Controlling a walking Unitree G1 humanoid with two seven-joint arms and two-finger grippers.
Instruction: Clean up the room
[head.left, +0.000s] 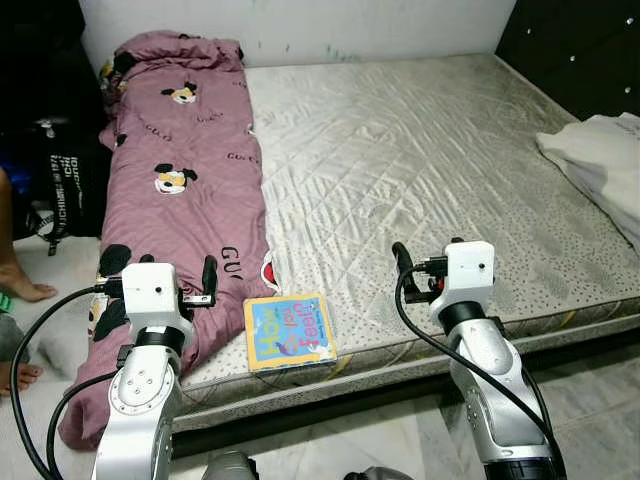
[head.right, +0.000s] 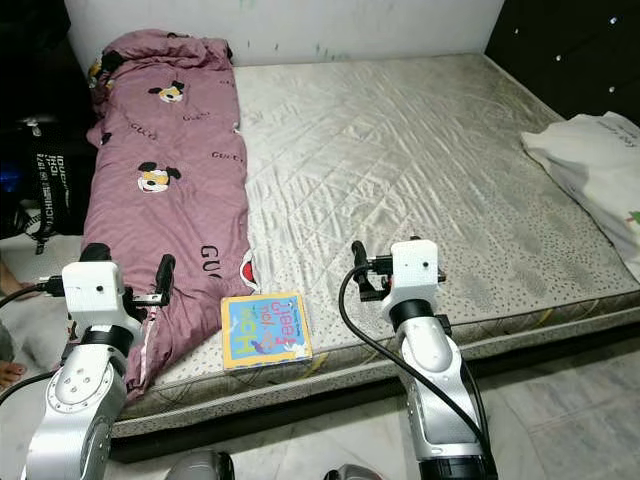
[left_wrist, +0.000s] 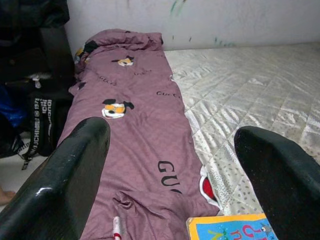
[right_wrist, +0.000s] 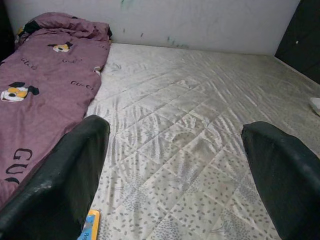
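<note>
You have both grippers, left (head.left: 196, 282) and right (head.left: 412, 272), spread wide over the bed (head.left: 420, 170); the book (head.left: 289, 331) is cut off in the left wrist view.

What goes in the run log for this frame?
left gripper: open, over purple blanket | right gripper: open, over mattress | book: untouched

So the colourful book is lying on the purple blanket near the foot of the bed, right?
Not quite. The left eye view shows the colourful book lying on the bare mattress, beside the purple blanket, near the foot of the bed.
</note>
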